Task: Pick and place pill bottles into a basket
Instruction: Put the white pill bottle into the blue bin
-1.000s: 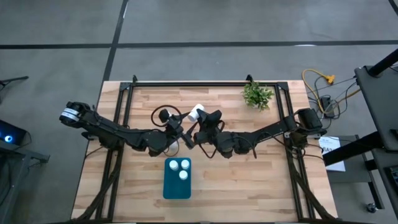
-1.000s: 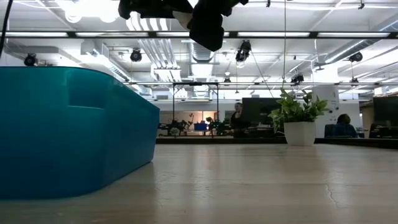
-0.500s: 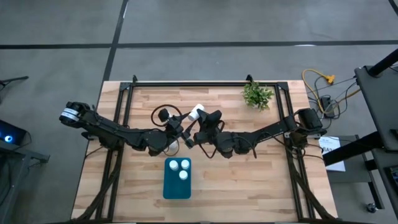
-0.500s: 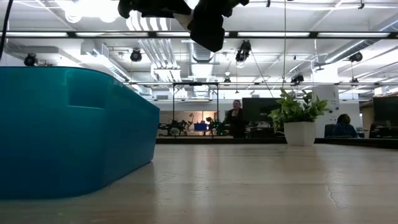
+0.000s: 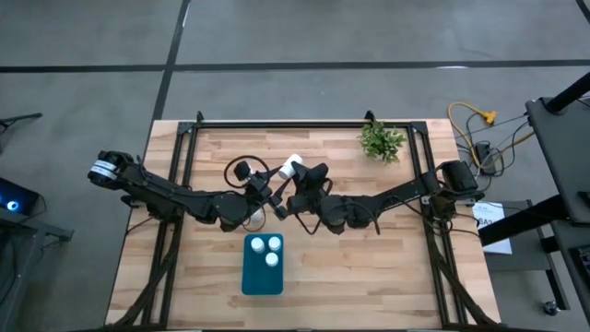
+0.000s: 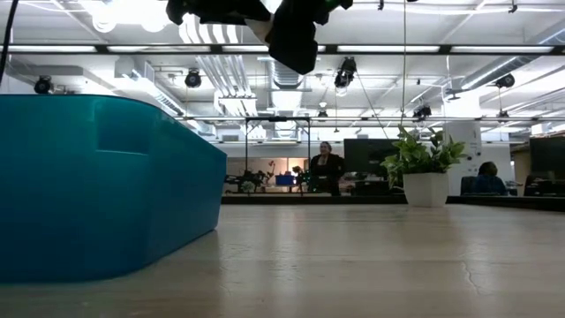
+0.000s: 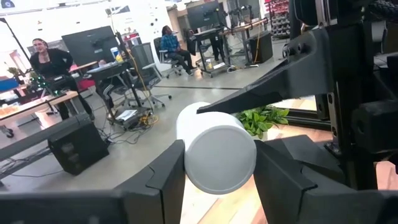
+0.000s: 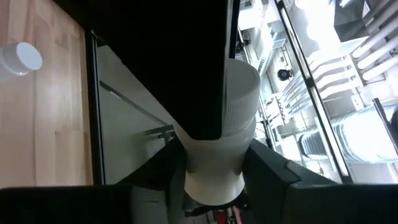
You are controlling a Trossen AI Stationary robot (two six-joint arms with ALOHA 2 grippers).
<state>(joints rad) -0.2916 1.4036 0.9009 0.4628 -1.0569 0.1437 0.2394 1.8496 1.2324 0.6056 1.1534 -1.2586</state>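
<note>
Both tools meet above mid-table: the left tool (image 5: pixel 274 196) and right tool (image 5: pixel 297 187) each clamp one bottle (image 5: pixel 291 167), raised in the air, a handover by the look of it. If one lets go early, or both pull, it could drop onto the table (image 5: pixel 387 267). The basket (image 5: pixel 262 278), at 6 o'clock below them, holds three bottles (image 5: pixel 265 249). Another bottle (image 8: pixel 20 57) stands on the wood.

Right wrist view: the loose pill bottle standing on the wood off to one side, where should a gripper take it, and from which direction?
Grip the loose pill bottle across its round sides just below the cap, coming straight down from above. It seems to stand upright, cap up, with bare table all around it, so a finger likely fits on either side.
</note>
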